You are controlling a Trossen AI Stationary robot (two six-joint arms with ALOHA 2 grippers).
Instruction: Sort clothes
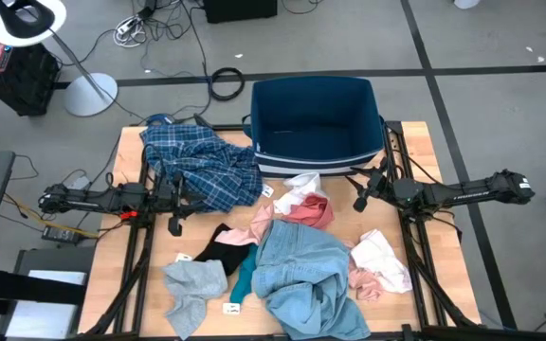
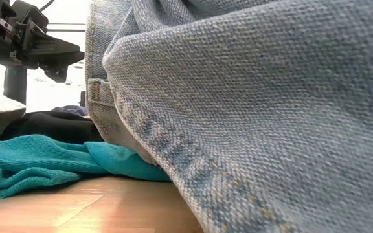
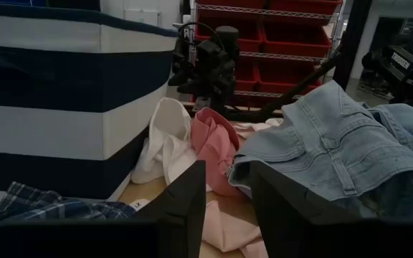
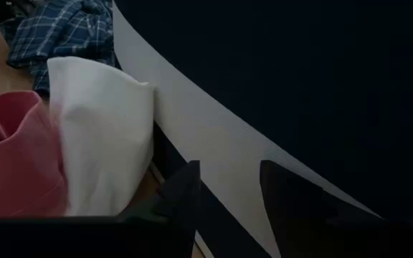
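High view, left to right: the left gripper [image 1: 174,224] hangs with fingers parted beside one plaid shirt [image 1: 200,166], then come one grey item [image 1: 193,283], one black item [image 1: 224,248], one teal sock [image 1: 245,281], one denim piece [image 1: 301,275] and pink and white items [image 1: 303,202] on the table [image 1: 126,189]. One dark-blue bin [image 1: 315,123] sits at the back edge, nothing visible inside, and the right gripper [image 1: 359,199] hovers by its front corner, fingers parted and empty.

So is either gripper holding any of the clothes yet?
No. The left gripper by the plaid shirt and the right gripper by the bin are both open and empty.
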